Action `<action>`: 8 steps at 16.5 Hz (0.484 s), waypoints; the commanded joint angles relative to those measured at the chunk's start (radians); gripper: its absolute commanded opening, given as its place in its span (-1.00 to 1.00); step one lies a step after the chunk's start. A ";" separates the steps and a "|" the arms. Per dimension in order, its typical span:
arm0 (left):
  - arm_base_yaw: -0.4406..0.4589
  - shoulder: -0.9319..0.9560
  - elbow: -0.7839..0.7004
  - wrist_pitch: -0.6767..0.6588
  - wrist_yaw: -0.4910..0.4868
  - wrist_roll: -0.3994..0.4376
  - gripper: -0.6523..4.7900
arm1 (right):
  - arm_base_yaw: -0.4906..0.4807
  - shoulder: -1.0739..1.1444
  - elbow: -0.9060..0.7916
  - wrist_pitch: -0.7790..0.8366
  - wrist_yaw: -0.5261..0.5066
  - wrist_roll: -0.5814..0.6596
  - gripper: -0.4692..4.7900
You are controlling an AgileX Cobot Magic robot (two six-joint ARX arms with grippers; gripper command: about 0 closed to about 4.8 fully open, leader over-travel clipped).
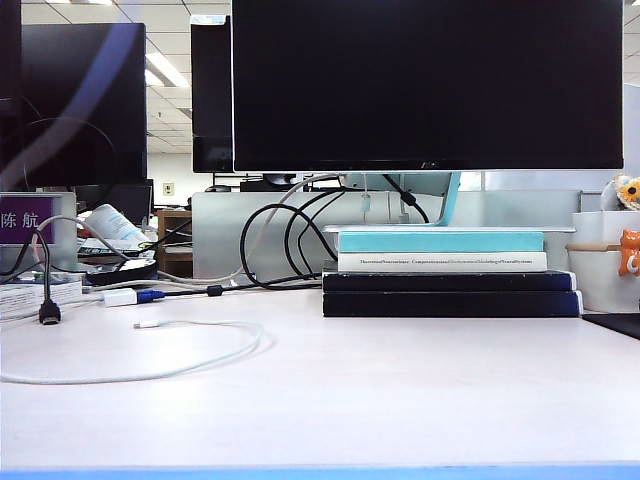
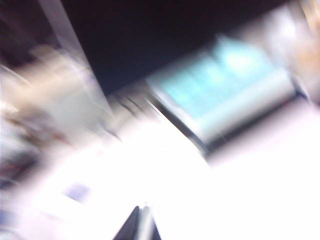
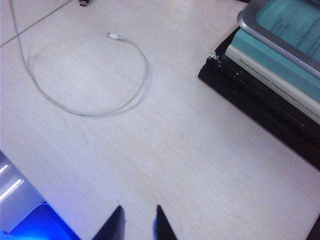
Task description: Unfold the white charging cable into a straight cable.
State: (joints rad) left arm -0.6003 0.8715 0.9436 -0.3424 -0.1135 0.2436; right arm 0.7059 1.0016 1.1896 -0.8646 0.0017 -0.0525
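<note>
The white charging cable lies on the pale table at the left, bent into a hairpin loop, with its small plug pointing left. The right wrist view shows the same cable curled in an open arc, its plug at the far end. My right gripper hovers over bare table well short of the loop, only slightly open. The left wrist view is heavily blurred; my left gripper shows its tips pressed together, shut and holding nothing. Neither arm appears in the exterior view.
A stack of books sits at the right under a large monitor. Thick black cables loop behind. A white adapter with a blue plug and a hanging black plug lie at the far left.
</note>
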 commanded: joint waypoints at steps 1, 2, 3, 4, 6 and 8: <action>0.000 0.197 0.002 0.026 0.280 -0.106 -0.51 | 0.000 -0.018 0.004 -0.014 0.006 0.001 -0.51; -0.001 0.235 0.002 0.051 0.346 -0.121 -0.35 | 0.000 -0.018 0.004 -0.022 0.006 0.002 -0.51; -0.002 0.270 0.002 0.085 0.438 -0.149 -0.31 | 0.000 -0.018 0.004 -0.033 0.006 0.002 -0.51; -0.002 0.293 0.002 0.119 0.517 -0.175 -0.31 | 0.000 -0.019 0.004 -0.045 0.006 0.001 -0.51; -0.002 0.324 0.002 0.189 0.631 -0.231 -0.31 | 0.001 -0.019 0.004 -0.069 0.006 0.001 -0.51; -0.002 0.332 0.002 0.243 0.649 -0.227 -0.24 | 0.001 -0.019 0.001 -0.082 0.006 0.001 -0.51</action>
State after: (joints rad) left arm -0.6006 1.2076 0.9428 -0.1417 0.5213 0.0185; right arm 0.7059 0.9867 1.1896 -0.9497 0.0059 -0.0525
